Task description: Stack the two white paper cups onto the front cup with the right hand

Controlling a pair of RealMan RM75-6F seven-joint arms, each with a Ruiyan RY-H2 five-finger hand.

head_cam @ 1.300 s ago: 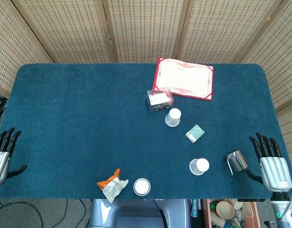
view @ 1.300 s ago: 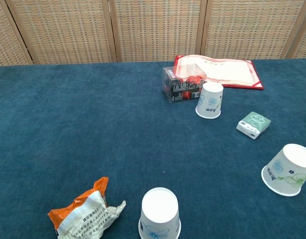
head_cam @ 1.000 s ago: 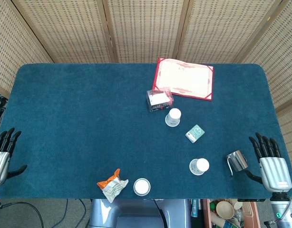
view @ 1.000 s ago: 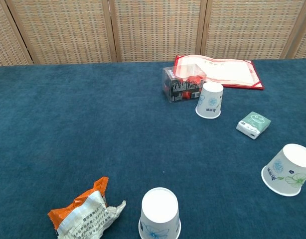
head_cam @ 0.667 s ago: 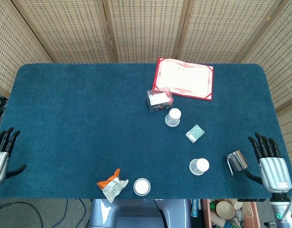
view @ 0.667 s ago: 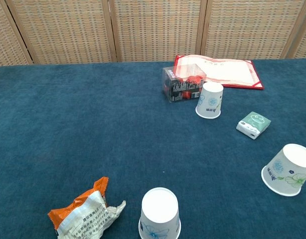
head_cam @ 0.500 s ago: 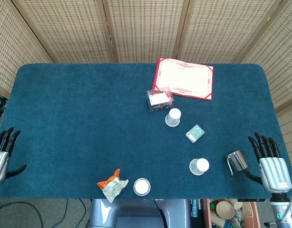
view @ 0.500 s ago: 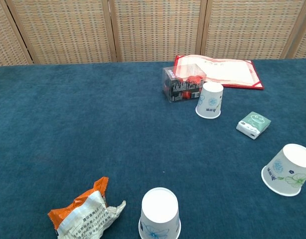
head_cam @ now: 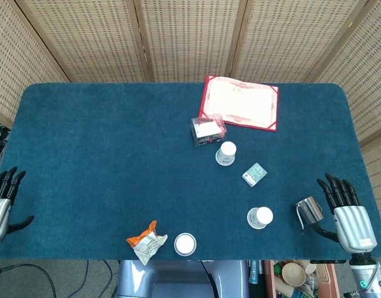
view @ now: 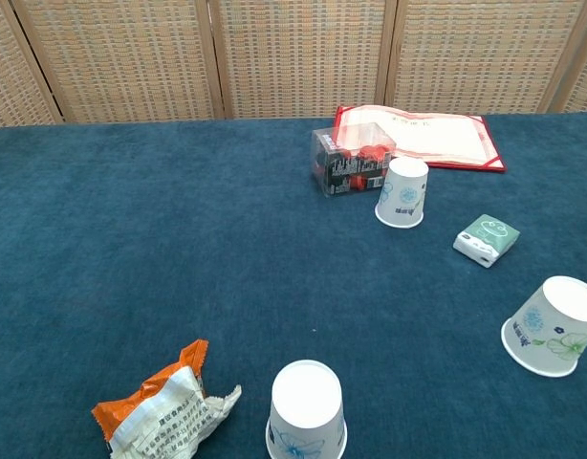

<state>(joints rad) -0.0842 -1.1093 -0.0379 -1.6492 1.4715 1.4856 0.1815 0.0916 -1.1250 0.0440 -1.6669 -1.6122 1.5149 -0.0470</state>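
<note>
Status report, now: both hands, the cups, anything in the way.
Left robot hand and right robot hand open, at table edges. Three cups unstacked: front cup, middle cup, far cup. Steel pitcher beside right robot hand.

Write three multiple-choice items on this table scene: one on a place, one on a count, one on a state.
1. What lies just left of the front cup?
A. steel pitcher
B. snack bag
C. red folder

2. How many paper cups are on the table?
A. three
B. two
C. five

3. How does the right hand stand?
A. gripping a cup
B. open, holding nothing
C. pressing the folder

Answers:
1. B, the orange-and-white snack bag lies beside it.
2. A, the front cup, the middle cup and the far cup.
3. B, its fingers are spread beside the steel pitcher.
</note>
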